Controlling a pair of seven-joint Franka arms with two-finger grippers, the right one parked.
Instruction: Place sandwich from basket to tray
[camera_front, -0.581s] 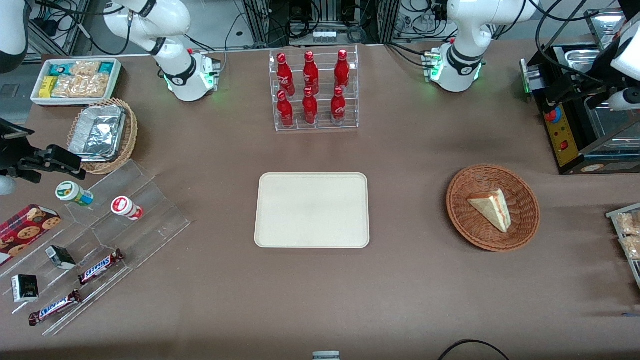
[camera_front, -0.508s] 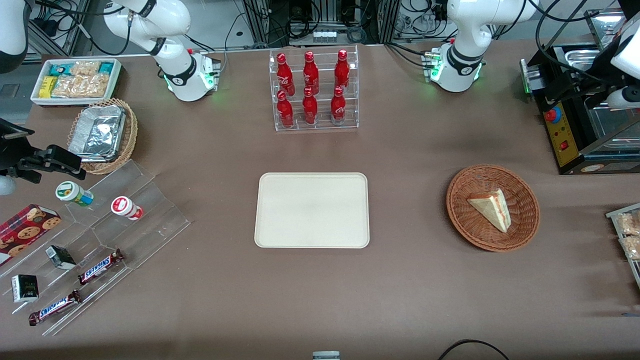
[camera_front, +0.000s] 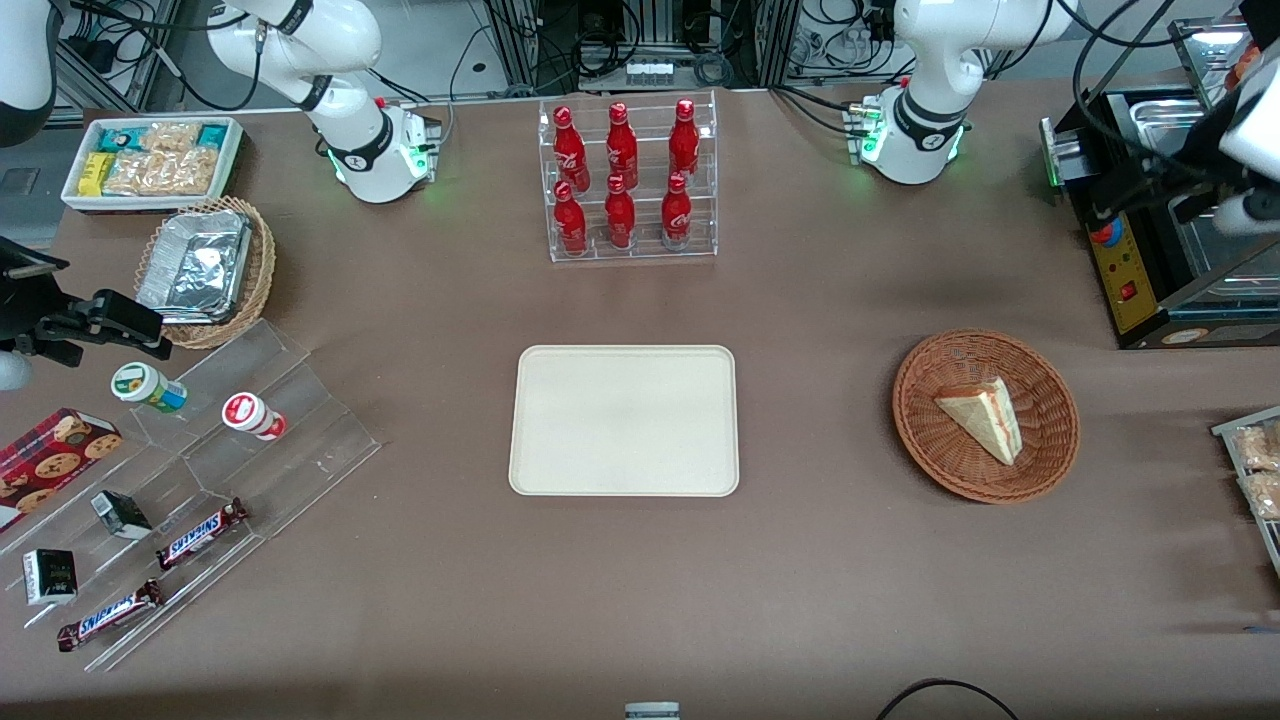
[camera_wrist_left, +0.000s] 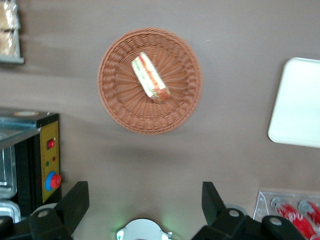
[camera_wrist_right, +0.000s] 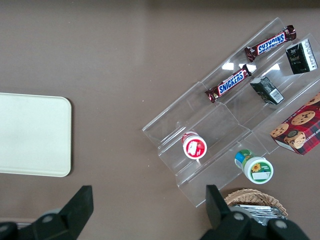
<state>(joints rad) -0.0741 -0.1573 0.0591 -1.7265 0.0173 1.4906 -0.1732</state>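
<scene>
Pre-grasp: gripper (camera_wrist_left: 145, 202) open, high above basket (camera_wrist_left: 116, 107).
Sandwich (camera_wrist_left: 150, 78) looks soft, light; pinch bread faces, 1–7 o'clock, gently; tray (camera_wrist_left: 298, 103) near.

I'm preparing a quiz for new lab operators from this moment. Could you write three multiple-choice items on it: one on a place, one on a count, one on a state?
1. Where is the sandwich?
A. In the basket
B. On the tray
C. On the bare table

2. How many red bottles stand in the clear rack?
A. Four
B. Six
C. Eight

3. How is the gripper?
A. Shut on the sandwich
B. Open, high above the table near the basket
C. Open, resting on the tray

Key:
1 A: the wedge lies inside the woven bowl, and nothing lies on the tray.
2 B: the front view shows two rows of three.
3 B: the left wrist view shows its two fingers wide apart with nothing between them, looking down on the basket from well above.
</scene>
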